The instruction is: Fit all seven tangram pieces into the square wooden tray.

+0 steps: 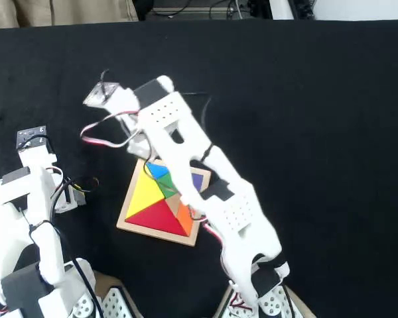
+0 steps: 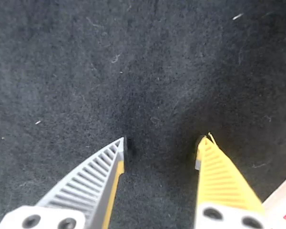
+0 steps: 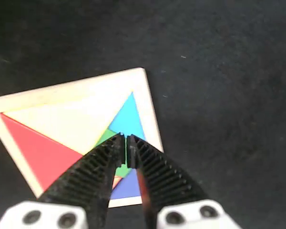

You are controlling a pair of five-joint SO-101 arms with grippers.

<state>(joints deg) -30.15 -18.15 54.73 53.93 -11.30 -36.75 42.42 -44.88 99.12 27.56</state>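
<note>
Looks like the puzzle's basically in, from where I'm standing. The square wooden tray (image 1: 124, 215) sits on the black bench (image 1: 305, 119) between the two arms, turned corner-on to them. It's packed with colour: yellow triangle (image 1: 144, 192), red triangle (image 1: 160, 217), blue piece (image 1: 158, 170) and green piece (image 1: 167, 187), plus orange and purple bits. Can't count all seven, because the right arm reaches right across it.

The bit that matters: the right end effector (image 3: 125, 139) hangs straight over the tray. Its tips are pinched together with nothing in them, aimed down at the spot where the green piece meets the blue piece. It's still moving sideways, so anything left to nudge needn't be directly below it.

The left end effector (image 2: 163, 143) is spread wide and empty over bare bench, just off the tray's side. A corner of the tray peeks in beside its yellow finger (image 2: 219, 176). Right arm's clearly the nearer one. My guess is the sideways move ends in a small press from above.
</note>
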